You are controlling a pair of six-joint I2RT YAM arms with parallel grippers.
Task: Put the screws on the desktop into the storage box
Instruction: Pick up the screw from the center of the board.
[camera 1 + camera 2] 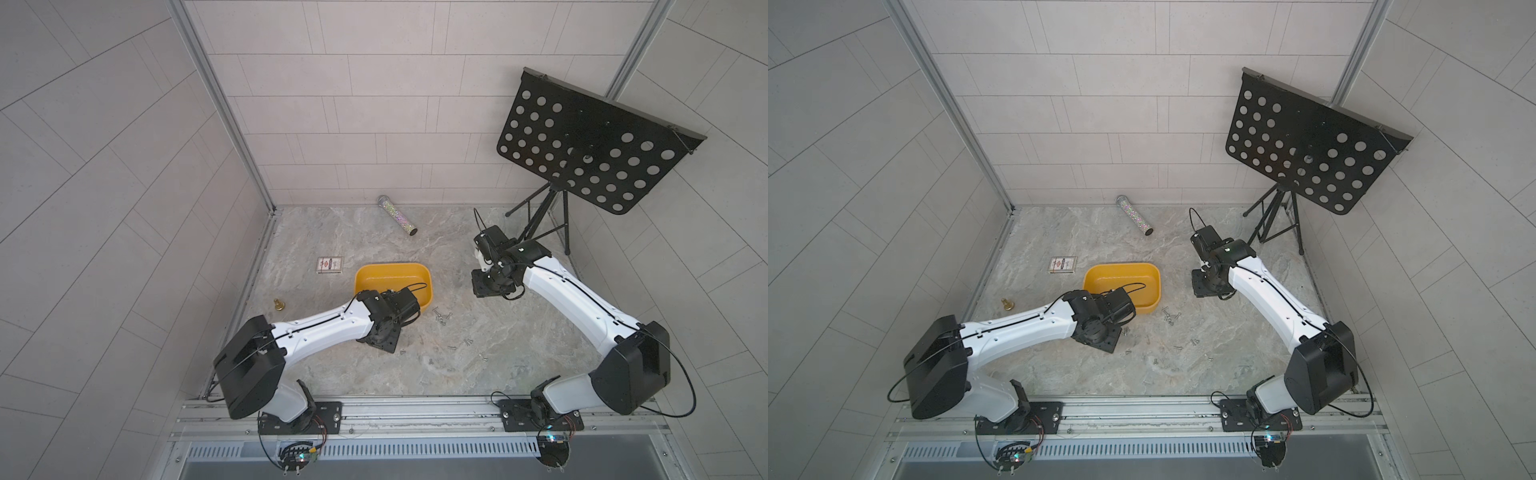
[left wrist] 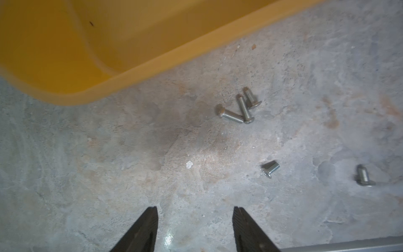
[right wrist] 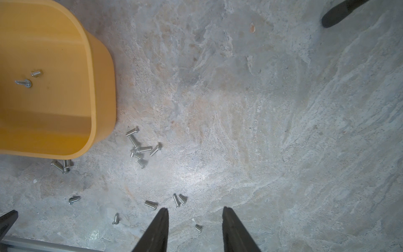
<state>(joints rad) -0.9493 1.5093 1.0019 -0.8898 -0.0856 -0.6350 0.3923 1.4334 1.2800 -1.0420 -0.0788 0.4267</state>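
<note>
The yellow storage box stands mid-desktop, with two screws lying inside it. Many small silver screws lie loose on the marble desktop: a cluster by the box's near corner, and several others scattered nearer the front. My left gripper hangs open and empty over bare desktop beside the box's rim, with three screws just ahead of it. My right gripper is held high, open and empty, and one screw lies far below between its fingers.
A glitter tube lies near the back wall. A small card box sits left of the storage box, and a brass bell is at the left edge. A black music stand fills the back right corner. A metal rail runs along the front.
</note>
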